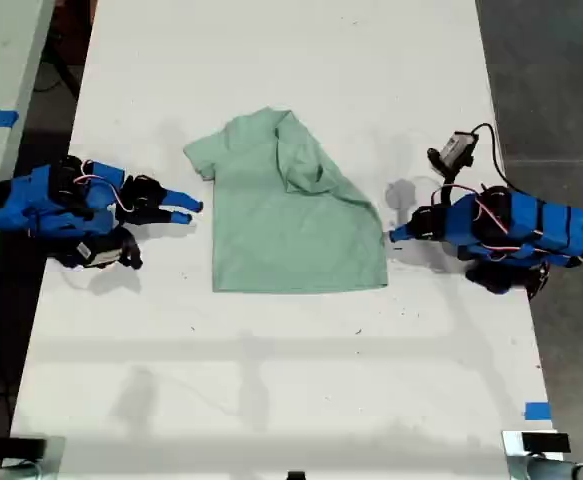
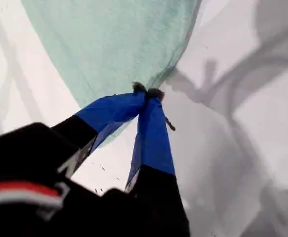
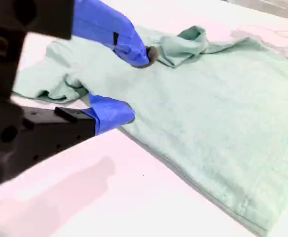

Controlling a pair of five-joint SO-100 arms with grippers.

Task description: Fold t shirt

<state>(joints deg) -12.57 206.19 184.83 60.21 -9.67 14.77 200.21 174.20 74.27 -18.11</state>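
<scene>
The pale mint-green t shirt lies flat in the middle of the white table, with the sleeve side on the exterior view's right folded in over the body. My first gripper is on the arm at the exterior view's right. Its blue jaws are shut at the shirt's side edge, and the cloth lies flat at the tips. On the exterior view's left, my second gripper stands open just short of the sleeve. In its wrist view the gripper hovers beside the side edge of the shirt.
A small camera on a black cable sits above the arm at the exterior view's right. Blue tape marks lie near the table's edge. Dark floor borders the table on both sides of the exterior view.
</scene>
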